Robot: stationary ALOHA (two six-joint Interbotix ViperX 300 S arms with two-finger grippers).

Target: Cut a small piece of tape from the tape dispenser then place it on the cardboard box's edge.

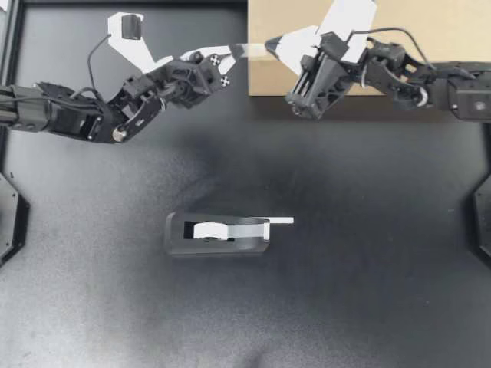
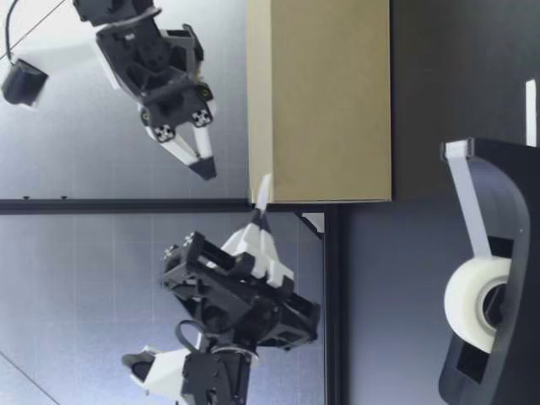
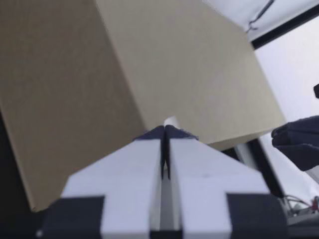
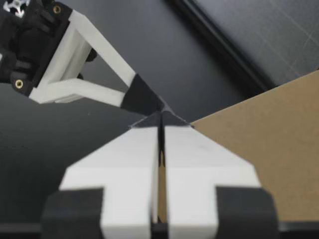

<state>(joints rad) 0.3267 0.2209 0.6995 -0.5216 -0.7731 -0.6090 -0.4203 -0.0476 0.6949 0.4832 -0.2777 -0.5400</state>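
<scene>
You're at the placing step. The box [image 1: 445, 38] is the target, and the dispenser [image 1: 217, 234] lies well apart, no obstacle. Your left gripper [image 1: 247, 52] pinches the tape [image 2: 264, 192] at the box's corner. Next, press it onto the edge, then release. The right gripper [image 1: 270, 46], fingers together, crowds close beside.
</scene>
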